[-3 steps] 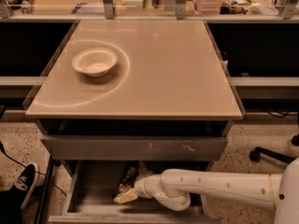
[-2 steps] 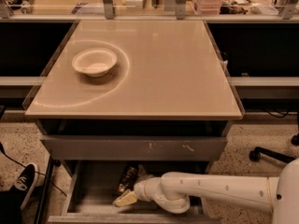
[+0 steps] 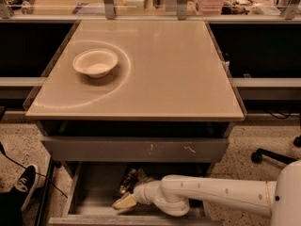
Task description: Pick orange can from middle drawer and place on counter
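Note:
The middle drawer [image 3: 89, 194] stands pulled open below the grey cabinet front, its grey floor showing. The orange can [image 3: 128, 179] lies in it, shiny brown with dark patches, partly behind my arm. My white arm reaches in from the right, and my gripper [image 3: 124, 201] is inside the drawer just in front of and below the can, with a pale fingertip [image 3: 122, 202] showing. The counter [image 3: 160, 74] is a glossy beige top with a faint ring mark.
A white bowl [image 3: 95, 62] sits at the counter's left. A drawer front with white scratches [image 3: 136, 149] is above the open drawer. A person's black shoe [image 3: 23, 182] is on the floor at left. A chair base [image 3: 268, 155] stands at right.

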You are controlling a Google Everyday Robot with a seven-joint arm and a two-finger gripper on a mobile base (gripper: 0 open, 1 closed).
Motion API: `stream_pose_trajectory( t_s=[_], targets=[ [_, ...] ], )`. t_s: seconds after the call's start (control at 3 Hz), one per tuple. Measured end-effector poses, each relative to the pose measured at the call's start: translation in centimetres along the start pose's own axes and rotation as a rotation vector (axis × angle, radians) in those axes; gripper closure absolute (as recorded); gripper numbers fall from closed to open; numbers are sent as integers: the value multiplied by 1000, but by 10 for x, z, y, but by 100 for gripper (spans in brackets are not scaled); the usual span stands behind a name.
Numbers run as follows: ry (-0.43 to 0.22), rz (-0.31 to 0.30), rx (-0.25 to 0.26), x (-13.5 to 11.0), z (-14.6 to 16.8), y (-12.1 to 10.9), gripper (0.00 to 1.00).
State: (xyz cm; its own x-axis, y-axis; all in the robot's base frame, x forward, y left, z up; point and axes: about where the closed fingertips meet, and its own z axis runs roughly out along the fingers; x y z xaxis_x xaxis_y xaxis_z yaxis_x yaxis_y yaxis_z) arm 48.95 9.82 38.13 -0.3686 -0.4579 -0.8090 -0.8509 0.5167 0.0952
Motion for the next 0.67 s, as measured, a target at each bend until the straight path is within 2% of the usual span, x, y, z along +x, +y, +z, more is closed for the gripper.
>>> stream_pose_trajectory(
  t_s=[0.67],
  targets=[
    [-24, -38, 4, -15, 8, -7, 0]
  ],
)
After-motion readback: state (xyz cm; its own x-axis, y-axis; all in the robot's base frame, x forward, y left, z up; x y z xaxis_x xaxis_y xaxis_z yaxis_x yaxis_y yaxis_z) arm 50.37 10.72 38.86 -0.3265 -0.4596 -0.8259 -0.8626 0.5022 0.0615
